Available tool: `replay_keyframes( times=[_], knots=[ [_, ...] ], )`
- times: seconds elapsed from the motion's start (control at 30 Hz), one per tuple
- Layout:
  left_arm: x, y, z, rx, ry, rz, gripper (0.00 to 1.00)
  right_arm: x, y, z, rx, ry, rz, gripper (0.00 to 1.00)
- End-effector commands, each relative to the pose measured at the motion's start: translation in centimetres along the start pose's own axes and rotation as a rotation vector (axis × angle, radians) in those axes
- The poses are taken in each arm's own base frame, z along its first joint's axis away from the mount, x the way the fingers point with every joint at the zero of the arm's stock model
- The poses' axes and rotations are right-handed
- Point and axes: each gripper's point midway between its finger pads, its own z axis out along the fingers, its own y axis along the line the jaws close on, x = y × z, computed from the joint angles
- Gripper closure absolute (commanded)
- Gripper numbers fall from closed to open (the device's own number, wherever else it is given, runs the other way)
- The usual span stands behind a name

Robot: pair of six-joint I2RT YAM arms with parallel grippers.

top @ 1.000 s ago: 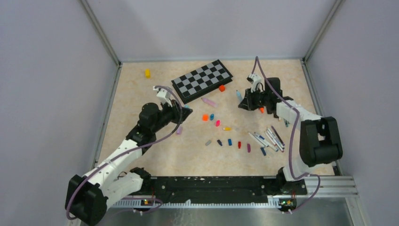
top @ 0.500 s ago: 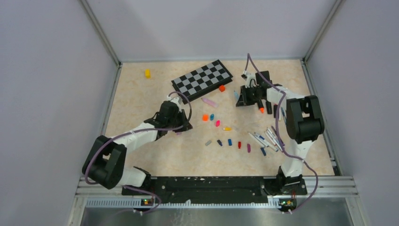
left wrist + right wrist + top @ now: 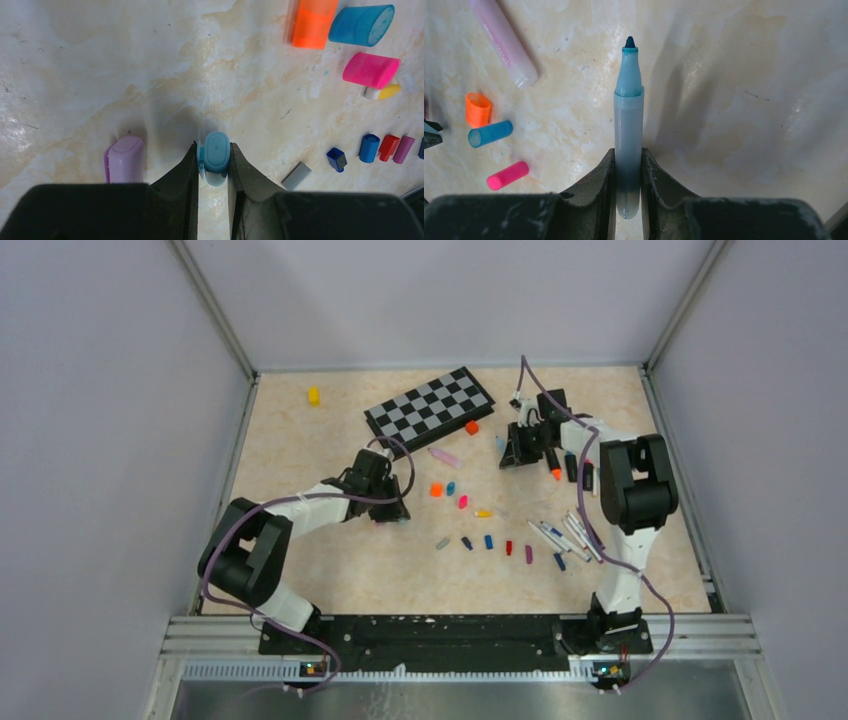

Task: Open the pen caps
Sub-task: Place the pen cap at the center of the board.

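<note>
The left jaws are closed on a light blue cap (image 3: 216,151). The cap stands between the two tips, one end face toward the wrist camera. A lilac cap (image 3: 125,160) lies on the bench (image 3: 100,60) just beside the left tip. This grip sits on the near side of the chessboard (image 3: 430,410), below its left corner.

The right jaws clamp an uncapped light blue pen (image 3: 628,120) with its tip pointing away from the wrist, just off the chessboard's right end. The pen's rear end shows between the jaws.

From above, part of the light blue pen shows beyond the right gripper. A pink pen (image 3: 504,45) is cut off at the frame edge.
</note>
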Motion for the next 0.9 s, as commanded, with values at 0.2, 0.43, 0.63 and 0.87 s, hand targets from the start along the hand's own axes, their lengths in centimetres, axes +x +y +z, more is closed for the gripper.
replay_keyframes(
  times=[0.2, 0.43, 0.63, 0.87],
  knots=[
    [-1.2, -0.1, 0.2, -0.032, -0.016, 0.006, 0.83, -2.3, 0.3, -0.3, 0.022, -0.042, -0.010, 0.80],
    [-3.5, -1.2, -0.3, -0.019, -0.064, 0.034, 0.83, -3.1, 0.6, -0.3, 0.007, -0.052, -0.016, 0.79],
    [-4.5, -1.6, 0.3, -0.037, -0.058, 0.043, 0.83, -3.4, 0.7, -0.2, 0.002, -0.058, -0.020, 0.77],
    [-5.0, -1.2, 0.9, -0.073, -0.050, 0.051, 0.78, -3.6, 0.8, 0.2, -0.003, -0.051, -0.021, 0.72]
  ],
)
